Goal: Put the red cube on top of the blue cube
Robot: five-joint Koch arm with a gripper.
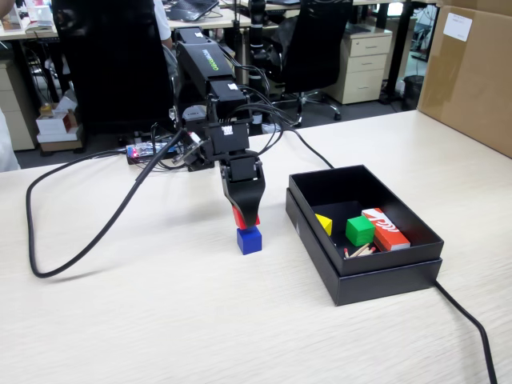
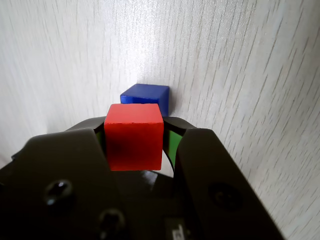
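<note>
The blue cube stands on the pale wooden table, left of a black box in the fixed view. My gripper hangs straight down right above it, shut on the red cube, which shows between the black jaws just over the blue cube's top. In the wrist view the red cube is clamped between the two jaws of my gripper, and the blue cube peeks out beyond it on the table.
An open black box at the right holds a yellow piece, a green cube and a red-orange and white printed box. Black cables loop across the left of the table. A cardboard box stands at the far right.
</note>
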